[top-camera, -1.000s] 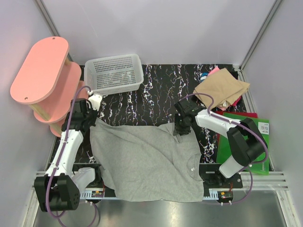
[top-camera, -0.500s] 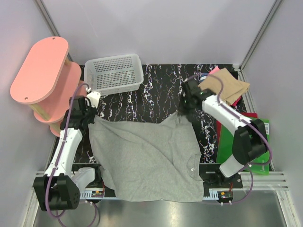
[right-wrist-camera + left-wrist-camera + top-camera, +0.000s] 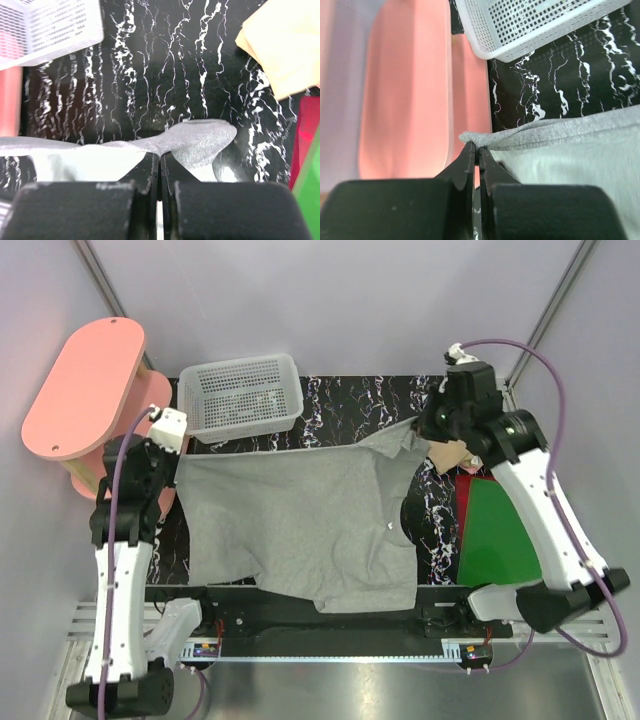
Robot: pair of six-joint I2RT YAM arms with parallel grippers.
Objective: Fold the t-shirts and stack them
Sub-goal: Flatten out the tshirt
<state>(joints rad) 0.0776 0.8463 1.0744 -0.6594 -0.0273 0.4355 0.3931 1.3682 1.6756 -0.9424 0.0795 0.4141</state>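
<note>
The light grey t-shirt [image 3: 300, 520] hangs stretched between both grippers, lifted above the black marbled table. My left gripper [image 3: 178, 462] is shut on its left upper corner, seen in the left wrist view [image 3: 476, 146] pinching the grey hem [image 3: 530, 135]. My right gripper [image 3: 418, 430] is shut on the right upper corner, seen in the right wrist view [image 3: 159, 156] clamping grey cloth [image 3: 200, 140]. The tan folded shirt [image 3: 452, 452] lies at the back right, mostly hidden by the right arm; it also shows in the right wrist view [image 3: 285, 45].
A white mesh basket [image 3: 240, 395] stands at the back left. A pink three-tier shelf [image 3: 90, 390] stands at the far left. A green board [image 3: 505, 540] on red cloth lies at the right edge.
Both grippers have risen and moved toward the back, lifting the grey shirt off the table and stretching it wide. The right arm swung to the back right over the tan shirt.
</note>
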